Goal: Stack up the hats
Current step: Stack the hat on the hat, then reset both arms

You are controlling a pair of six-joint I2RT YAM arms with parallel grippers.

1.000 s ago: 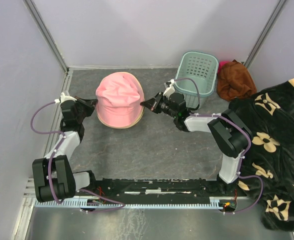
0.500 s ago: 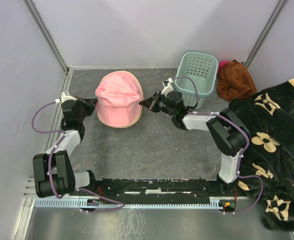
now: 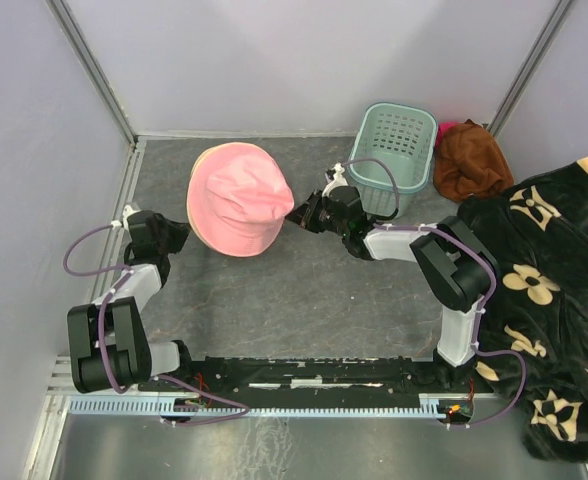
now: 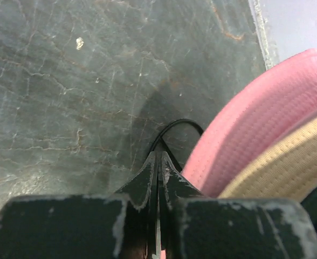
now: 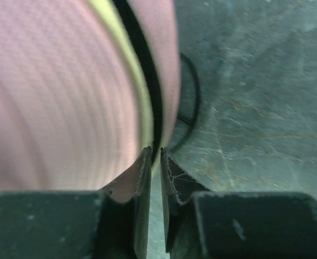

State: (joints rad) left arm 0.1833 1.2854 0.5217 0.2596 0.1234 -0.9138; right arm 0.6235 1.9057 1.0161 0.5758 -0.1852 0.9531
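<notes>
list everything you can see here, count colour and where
pink hat: one, pink, rear left of the table, between the grippers
beige hat: one, beige, under the pink hat, only its brim shows
basket: one, teal, rear, right of centre
cloth: one, rust-brown, right of the basket
blanket: one, black with beige flowers, right edge
table: one, dark grey
left gripper: black, shut, at the pink hat's left brim
right gripper: black, jaws a slit apart, at its right brim
</notes>
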